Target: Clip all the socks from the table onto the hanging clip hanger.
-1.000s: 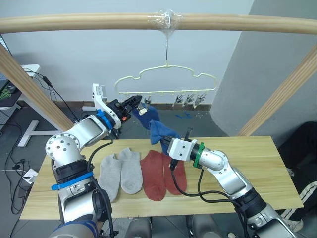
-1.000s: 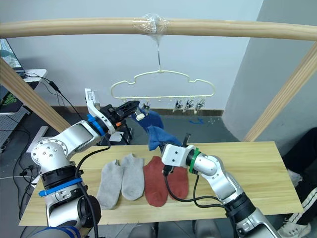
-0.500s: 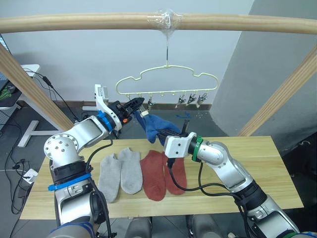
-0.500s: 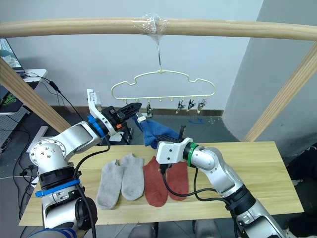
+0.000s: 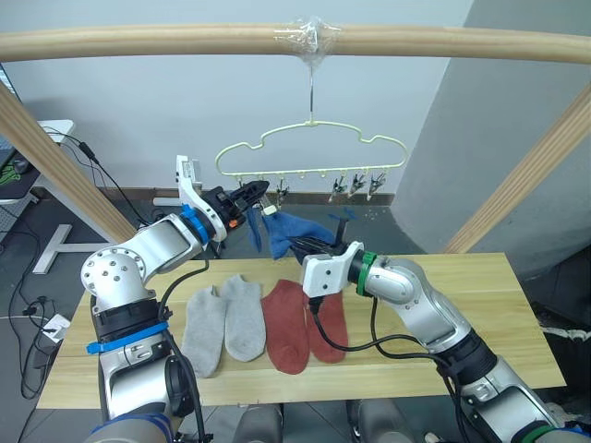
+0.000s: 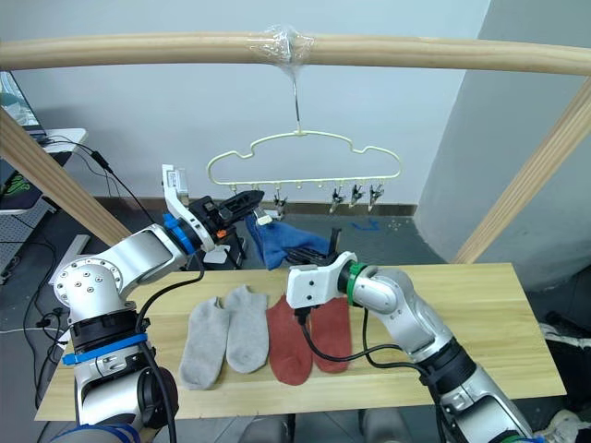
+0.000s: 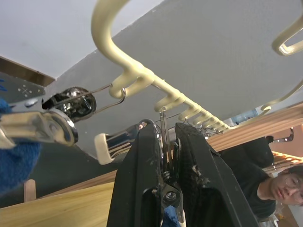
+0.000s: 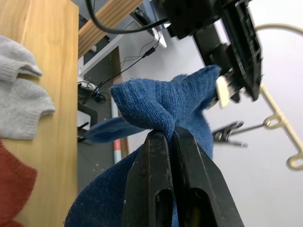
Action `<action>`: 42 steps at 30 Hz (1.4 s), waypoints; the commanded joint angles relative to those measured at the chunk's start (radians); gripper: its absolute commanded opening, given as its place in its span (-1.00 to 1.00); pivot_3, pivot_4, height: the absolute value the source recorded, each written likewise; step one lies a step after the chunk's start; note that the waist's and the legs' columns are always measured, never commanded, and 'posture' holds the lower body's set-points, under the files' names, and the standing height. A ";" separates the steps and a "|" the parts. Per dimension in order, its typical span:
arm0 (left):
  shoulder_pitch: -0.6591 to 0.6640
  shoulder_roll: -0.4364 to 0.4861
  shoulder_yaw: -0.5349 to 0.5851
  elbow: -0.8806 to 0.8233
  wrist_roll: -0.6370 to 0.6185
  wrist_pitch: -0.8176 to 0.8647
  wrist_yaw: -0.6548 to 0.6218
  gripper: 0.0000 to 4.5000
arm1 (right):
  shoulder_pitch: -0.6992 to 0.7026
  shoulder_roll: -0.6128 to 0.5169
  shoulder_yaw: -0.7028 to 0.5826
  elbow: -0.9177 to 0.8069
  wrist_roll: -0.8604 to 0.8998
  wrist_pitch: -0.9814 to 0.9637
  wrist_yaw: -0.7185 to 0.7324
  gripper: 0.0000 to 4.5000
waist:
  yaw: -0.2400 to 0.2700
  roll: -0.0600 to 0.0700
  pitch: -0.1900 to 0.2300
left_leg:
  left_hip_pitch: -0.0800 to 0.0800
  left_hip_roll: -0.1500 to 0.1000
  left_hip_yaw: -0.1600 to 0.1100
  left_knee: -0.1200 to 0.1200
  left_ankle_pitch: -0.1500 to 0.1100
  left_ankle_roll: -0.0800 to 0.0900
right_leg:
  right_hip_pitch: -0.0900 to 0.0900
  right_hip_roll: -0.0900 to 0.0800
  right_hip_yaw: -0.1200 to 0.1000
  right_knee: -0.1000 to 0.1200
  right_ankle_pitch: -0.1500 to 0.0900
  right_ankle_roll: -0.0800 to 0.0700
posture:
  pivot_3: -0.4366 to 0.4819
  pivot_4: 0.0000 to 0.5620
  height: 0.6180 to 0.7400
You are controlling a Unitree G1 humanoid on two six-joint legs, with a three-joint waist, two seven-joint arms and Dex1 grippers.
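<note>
The cream clip hanger (image 5: 310, 148) hangs by its hook from the top pole, with small metal clips (image 5: 355, 187) along its lower bar. My left gripper (image 5: 259, 193) is up at the hanger's left end, shut on one metal clip (image 7: 162, 116). Just right of it and lower, my right gripper (image 5: 312, 245) is shut on a blue sock (image 5: 294, 227), lifted above the table (image 5: 480, 305). The sock's upper edge (image 8: 161, 101) reaches the left gripper's clip. Two light grey socks (image 5: 224, 318) and two rust red socks (image 5: 300, 321) lie flat side by side on the table.
A round wooden pole (image 5: 138, 41) spans the top, with slanted poles at the left (image 5: 55, 161) and right (image 5: 526, 175). Black cables trail from both arms. A person (image 7: 279, 187) sits beyond the table in the left wrist view.
My right gripper has carried the blue sock up and to the left, toward the clip in my left gripper. The left gripper has barely moved, and the table socks lie as before.
</note>
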State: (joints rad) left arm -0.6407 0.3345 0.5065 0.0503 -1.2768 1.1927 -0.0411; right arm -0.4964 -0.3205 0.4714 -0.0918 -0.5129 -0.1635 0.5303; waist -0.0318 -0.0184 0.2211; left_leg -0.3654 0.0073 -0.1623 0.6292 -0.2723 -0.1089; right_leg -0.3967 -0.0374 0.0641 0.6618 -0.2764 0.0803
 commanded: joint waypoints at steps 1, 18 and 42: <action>-0.002 0.020 0.000 -0.017 -0.027 -0.011 -0.016 -0.90 | -0.013 -0.001 -0.002 -0.044 -0.013 -0.028 -0.012 -0.99 | 0.000 0.000 0.000 | 0.000 0.000 0.000 0.000 0.000 0.000 | 0.000 0.000 0.000 0.000 0.000 0.000 | -0.01 -0.26 1.00; 0.018 0.022 0.005 -0.024 -0.044 -0.026 -0.011 -0.90 | 0.000 -0.030 -0.021 -0.095 -0.017 -0.015 0.006 -0.99 | 0.000 0.000 0.000 | 0.000 0.000 0.000 0.000 0.000 0.000 | 0.000 0.000 0.000 0.000 0.000 0.000 | 0.02 -0.28 1.00; 0.028 0.033 -0.016 -0.037 -0.056 -0.027 -0.018 -0.90 | -0.037 0.024 -0.002 -0.068 -0.069 0.003 -0.024 -0.99 | 0.000 0.000 0.000 | 0.000 0.000 0.000 0.000 0.000 0.000 | -0.001 0.000 0.000 0.001 0.000 0.000 | 0.01 -0.33 1.00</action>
State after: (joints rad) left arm -0.6084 0.3512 0.4902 0.0477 -1.3011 1.1704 -0.0515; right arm -0.5125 -0.3047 0.4726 -0.1485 -0.5694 -0.1599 0.5268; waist -0.0318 -0.0187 0.2208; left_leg -0.3655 0.0073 -0.1621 0.6292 -0.2721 -0.1092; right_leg -0.3977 -0.0375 0.0642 0.6624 -0.2763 0.0801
